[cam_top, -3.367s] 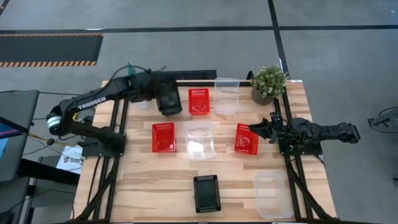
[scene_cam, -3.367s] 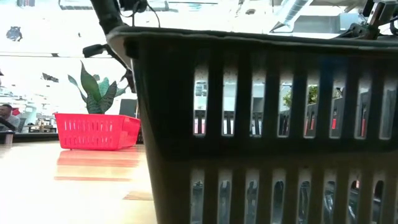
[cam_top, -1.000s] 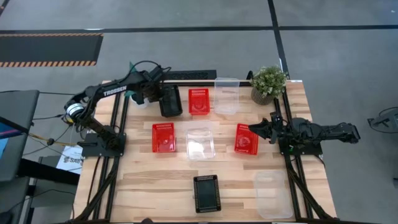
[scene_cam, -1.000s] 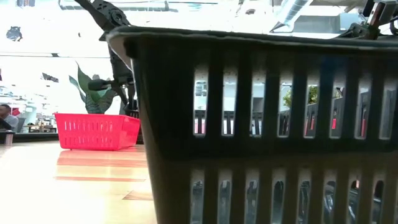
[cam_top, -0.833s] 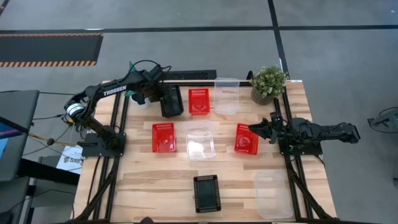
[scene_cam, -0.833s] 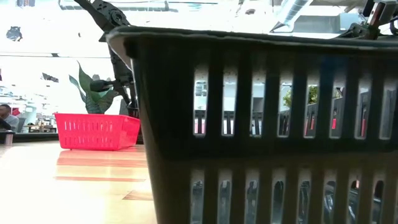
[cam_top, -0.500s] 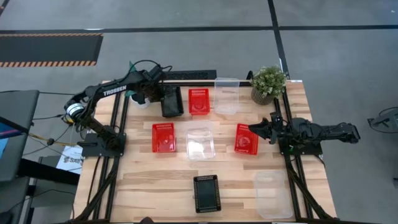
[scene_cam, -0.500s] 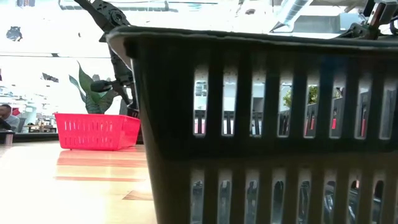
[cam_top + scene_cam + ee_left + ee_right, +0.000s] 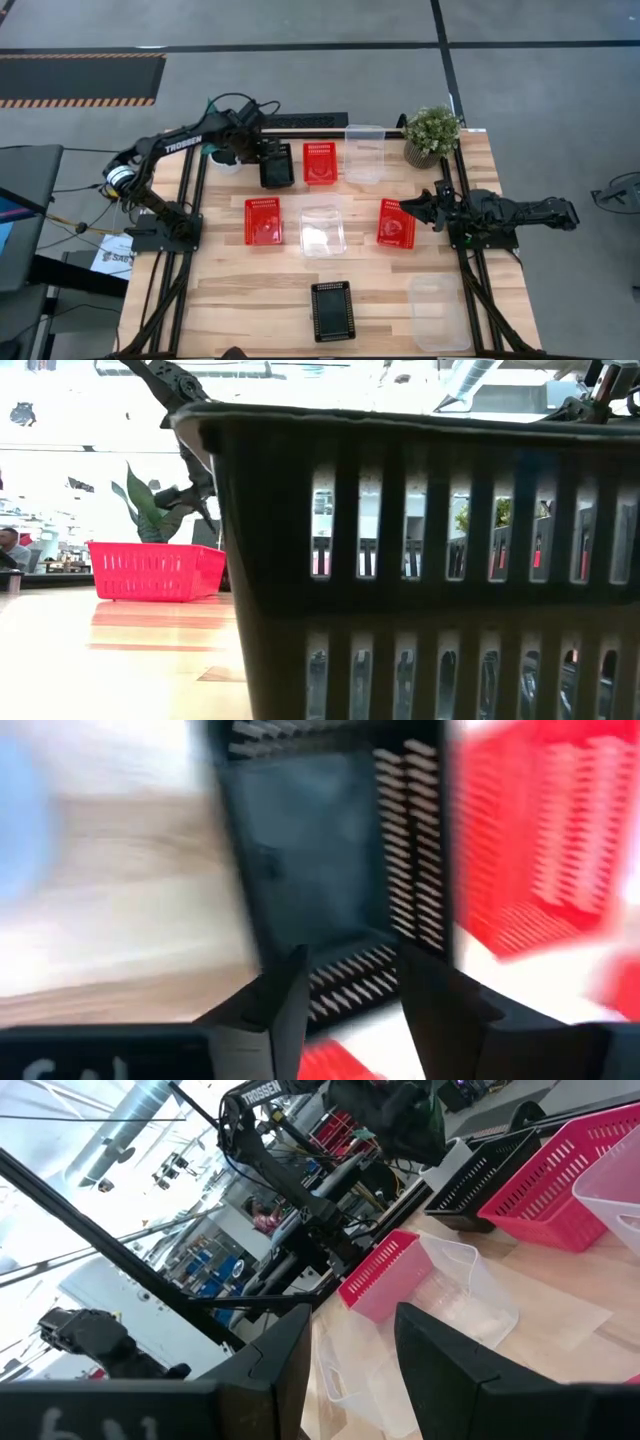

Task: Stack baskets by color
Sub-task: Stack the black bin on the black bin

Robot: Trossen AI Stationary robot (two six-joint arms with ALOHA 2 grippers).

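Observation:
A black basket (image 9: 278, 168) rests on the table at the far left, right beside a red basket (image 9: 320, 163). My left gripper (image 9: 261, 155) hangs over its left far part, pointing steeply down. In the left wrist view my left gripper (image 9: 350, 990) is open above the black basket's end wall (image 9: 350, 970). Another black basket (image 9: 331, 310) sits near the front edge and fills the low view (image 9: 420, 560). Two more red baskets (image 9: 263, 221) (image 9: 396, 223) and three clear ones (image 9: 365, 152) (image 9: 322, 231) (image 9: 439, 312) lie about. My right gripper (image 9: 415, 207) waits open at the right.
A potted plant (image 9: 432, 133) stands at the far right corner, beside the far clear basket. Bare wood shows at the table's front left (image 9: 240, 310). In the low view a red basket (image 9: 155, 570) stands at the left, with a leafy plant behind it.
My left gripper has stayed over the black basket at the far left and has turned about its wrist. The basket rests beside the red one, much as a second ago.

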